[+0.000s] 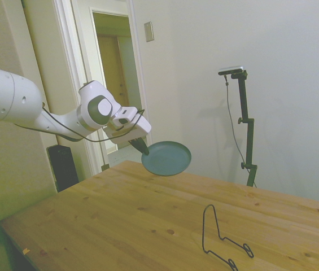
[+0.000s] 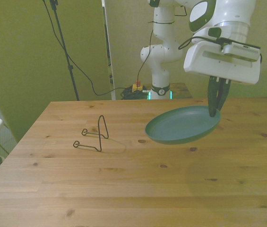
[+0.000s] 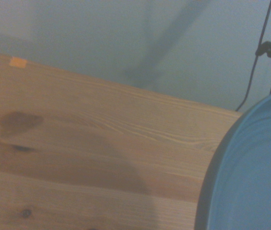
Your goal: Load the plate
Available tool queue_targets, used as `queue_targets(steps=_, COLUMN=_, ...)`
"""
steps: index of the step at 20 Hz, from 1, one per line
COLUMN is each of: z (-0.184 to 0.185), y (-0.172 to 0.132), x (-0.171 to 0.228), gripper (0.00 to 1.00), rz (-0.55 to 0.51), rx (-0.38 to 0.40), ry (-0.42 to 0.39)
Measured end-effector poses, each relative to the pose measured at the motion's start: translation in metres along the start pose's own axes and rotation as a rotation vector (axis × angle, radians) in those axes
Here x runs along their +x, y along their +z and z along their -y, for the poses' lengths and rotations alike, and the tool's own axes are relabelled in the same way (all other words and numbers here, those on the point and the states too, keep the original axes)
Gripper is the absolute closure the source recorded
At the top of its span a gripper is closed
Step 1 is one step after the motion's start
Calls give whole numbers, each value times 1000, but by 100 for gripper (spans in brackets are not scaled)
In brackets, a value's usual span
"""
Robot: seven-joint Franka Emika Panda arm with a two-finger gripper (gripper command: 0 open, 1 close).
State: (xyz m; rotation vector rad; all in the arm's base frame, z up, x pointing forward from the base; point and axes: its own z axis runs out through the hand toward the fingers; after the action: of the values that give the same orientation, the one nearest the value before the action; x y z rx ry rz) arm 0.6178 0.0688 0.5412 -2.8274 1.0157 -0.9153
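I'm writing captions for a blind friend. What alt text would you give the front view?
A white robot arm's pincer grips a teal plate by its rim, holding it tilted above a wooden table. A thin black wire rack stands on the table toward the front view's left, apart from the plate.

The white arm [image 1: 12, 101] reaches out level from the side view's left, elbow high and wrist turned down. The gripper [image 2: 214, 111] hangs beneath the broad white wrist block, dark jaws pointing downward and pinched together on the rim of the plate [image 2: 183, 125], which it holds in the air, well above the desk [image 2: 124, 189]
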Motion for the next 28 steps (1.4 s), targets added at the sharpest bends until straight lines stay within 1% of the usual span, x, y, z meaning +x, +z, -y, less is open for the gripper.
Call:
queue_targets(steps=4, z=-16, y=-21, x=2, gripper=100, rz=20, rx=72, ry=62)
queue_targets(steps=9, z=-41, y=-35, x=-4, gripper=100, rz=39, rx=141, ry=123)
queue_targets(steps=11, z=-50, y=-39, x=-7, gripper=100, rz=41, rx=138, ry=124)
queue_targets(steps=13, z=-54, y=-40, x=-13, gripper=100, rz=45, rx=131, ry=106)
queue_targets(steps=16, z=-59, y=-45, x=-8, gripper=100, rz=58, rx=156, ry=121)
queue_targets(steps=18, z=-76, y=-54, x=8, gripper=100, rz=63, rx=185, ry=144)
queue_targets(steps=22, z=-142, y=-60, x=42, gripper=100, rz=65, rx=217, ry=199)
queue_targets(steps=28, z=-195, y=-65, x=59, gripper=100, rz=73, rx=271, ry=251)
